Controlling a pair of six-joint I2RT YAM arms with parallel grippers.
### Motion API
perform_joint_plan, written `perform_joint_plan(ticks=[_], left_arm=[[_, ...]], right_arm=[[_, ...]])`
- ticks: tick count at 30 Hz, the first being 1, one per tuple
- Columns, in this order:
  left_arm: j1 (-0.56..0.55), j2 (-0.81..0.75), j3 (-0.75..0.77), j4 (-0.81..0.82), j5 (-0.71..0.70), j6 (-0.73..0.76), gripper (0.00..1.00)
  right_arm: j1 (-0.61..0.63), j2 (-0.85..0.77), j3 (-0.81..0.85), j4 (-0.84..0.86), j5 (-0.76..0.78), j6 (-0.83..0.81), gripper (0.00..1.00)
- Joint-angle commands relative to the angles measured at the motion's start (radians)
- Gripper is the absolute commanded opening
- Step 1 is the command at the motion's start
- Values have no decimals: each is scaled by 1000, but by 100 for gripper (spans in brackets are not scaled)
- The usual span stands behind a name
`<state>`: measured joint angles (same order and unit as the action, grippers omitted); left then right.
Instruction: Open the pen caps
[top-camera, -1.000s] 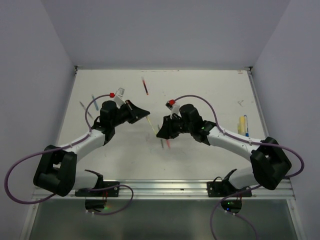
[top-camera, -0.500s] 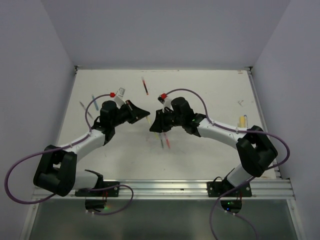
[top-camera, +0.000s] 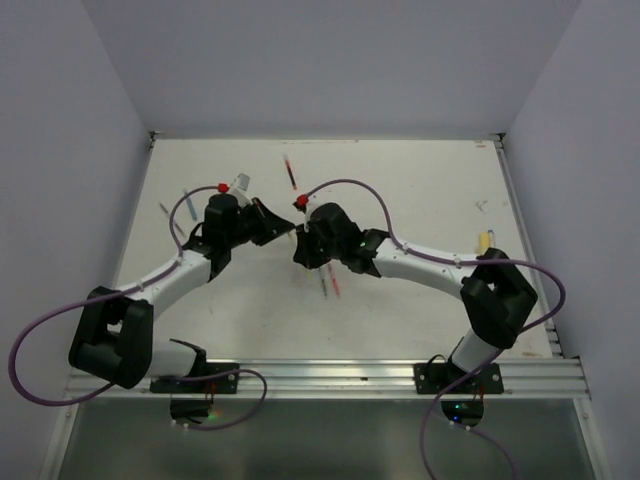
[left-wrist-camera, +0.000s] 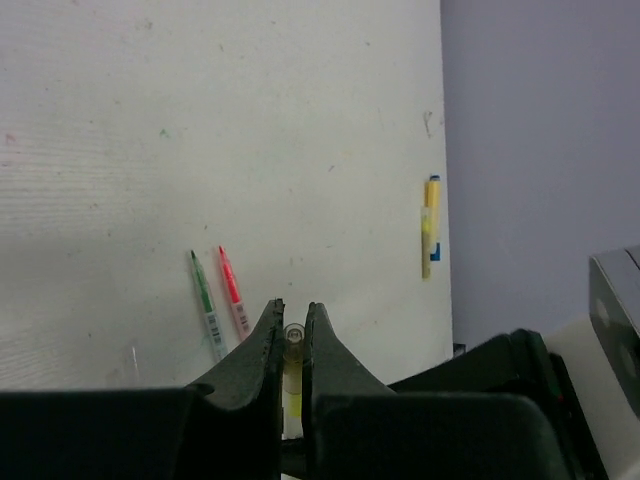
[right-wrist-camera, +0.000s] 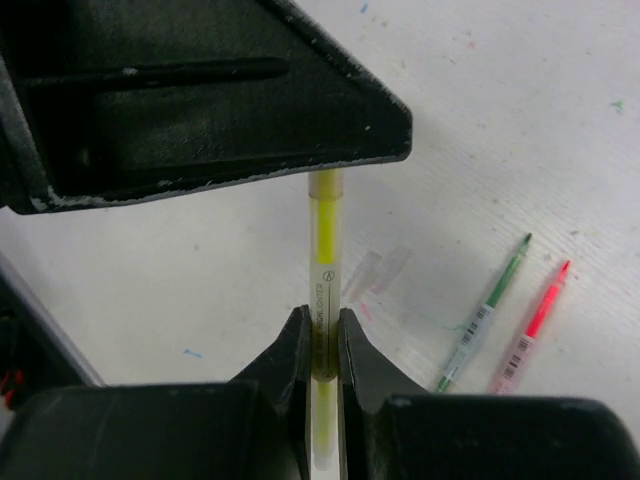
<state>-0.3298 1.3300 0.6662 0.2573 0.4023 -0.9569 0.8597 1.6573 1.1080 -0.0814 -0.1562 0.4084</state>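
At the far left of the counter, a bluish pen lies near the edge, too small in the top view to show any detail. Next comes the left gripper. Its fingers are clamped on one end of a yellow pen, and only a pale rounded tip shows between them. From the right wrist camera, the body of this gripper covers that whole end. The pen cap on it therefore cannot be told apart from the barrel.

Just to its right, the right gripper is closed around the printed middle of the same pen, and the pen's lower end shows between its fingers. From above, the two grippers nearly meet and hide the pen almost completely.

Below them on the counter, a green pen and a red pen lie side by side and slightly apart. A yellow-and-blue pen lies near the right edge, partly behind the right arm in the top view.
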Motion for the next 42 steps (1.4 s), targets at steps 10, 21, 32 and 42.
perform_joint_plan(ticks=[10, 21, 32, 42], left_arm=[[15, 74, 115, -62, -115, -57, 0], [77, 47, 75, 156, 16, -112, 0], [78, -75, -102, 297, 144, 56, 0], [58, -55, -85, -161, -66, 205, 0]], right_arm=[[182, -5, -22, -245, 552, -82, 0], [239, -125, -91, -313, 551, -72, 0], [6, -280, -157, -149, -26, -40, 0], [-33, -265, -214, -213, 174, 4, 0]])
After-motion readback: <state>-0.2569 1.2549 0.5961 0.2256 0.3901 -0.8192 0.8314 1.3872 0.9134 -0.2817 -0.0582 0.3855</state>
